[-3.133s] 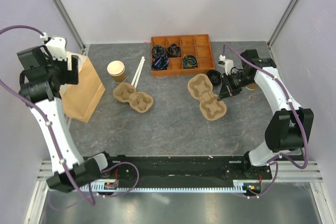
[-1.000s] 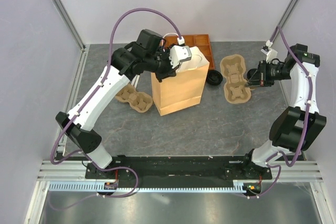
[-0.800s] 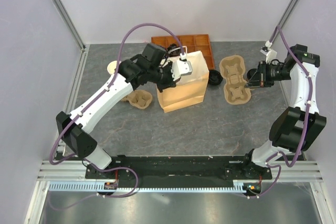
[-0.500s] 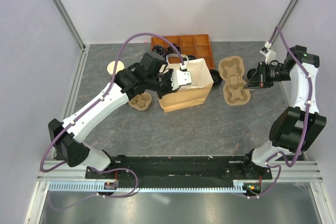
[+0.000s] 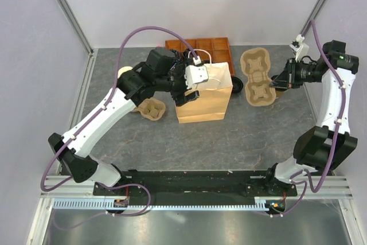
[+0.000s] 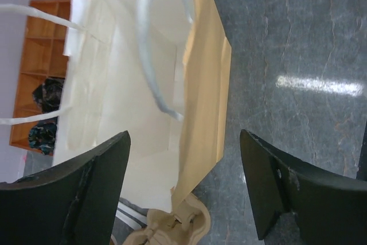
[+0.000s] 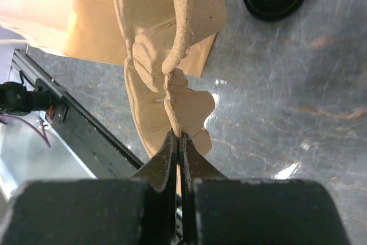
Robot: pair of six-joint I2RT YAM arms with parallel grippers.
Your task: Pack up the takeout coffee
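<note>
Open paper bag (image 5: 203, 98) on grey bench (image 5: 258, 136), orange tray (image 5: 217, 47) behind it; left jaws spread, right jaws pinching pulp carrier (image 5: 256, 78).

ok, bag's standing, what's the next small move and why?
Probably lift the left gripper clear of the paper bag: its jaws are open over the upright bag's mouth, and the right gripper, shut on the pulp cup carrier, likely needs that opening free.
</note>
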